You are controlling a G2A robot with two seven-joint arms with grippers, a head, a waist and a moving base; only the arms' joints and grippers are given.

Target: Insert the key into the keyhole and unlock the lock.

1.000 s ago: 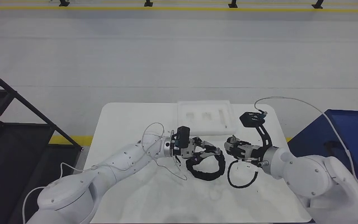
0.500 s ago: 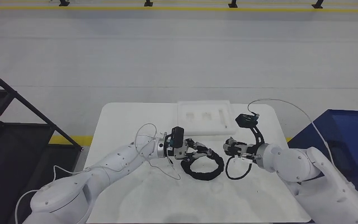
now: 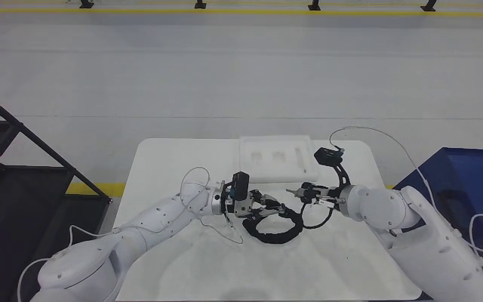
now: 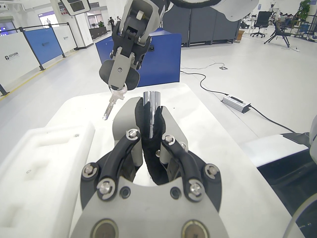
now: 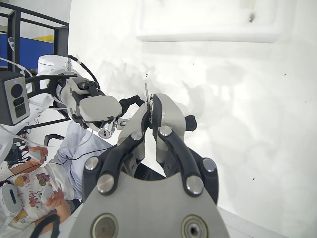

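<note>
Over the last second the right gripper had moved a little toward the left gripper, the small gap between them staying about the same. The left gripper had drawn back slightly toward its own arm.

From above, the two arms met near the middle of the white table, close in front of a white foam tray. The left gripper was clamped on the lock, a black cable loop with a chrome cylinder at one end. The loop curved out beneath the two grippers.

In the left wrist view the cylinder stood between that gripper's closed fingers, its end sticking out past the fingertips. The right gripper hung just beyond the cylinder, on the foam tray's side, its fingers pinched on the head of the key. The key's blade slanted down from the fingertips. Its tip was near the cylinder but apart from it, and the key was not in the lock.

In the right wrist view the key showed edge-on between the pads. The keyhole, in the cylinder's round end face, looked toward the camera, off to one side of the blade and not in line with it.
</note>
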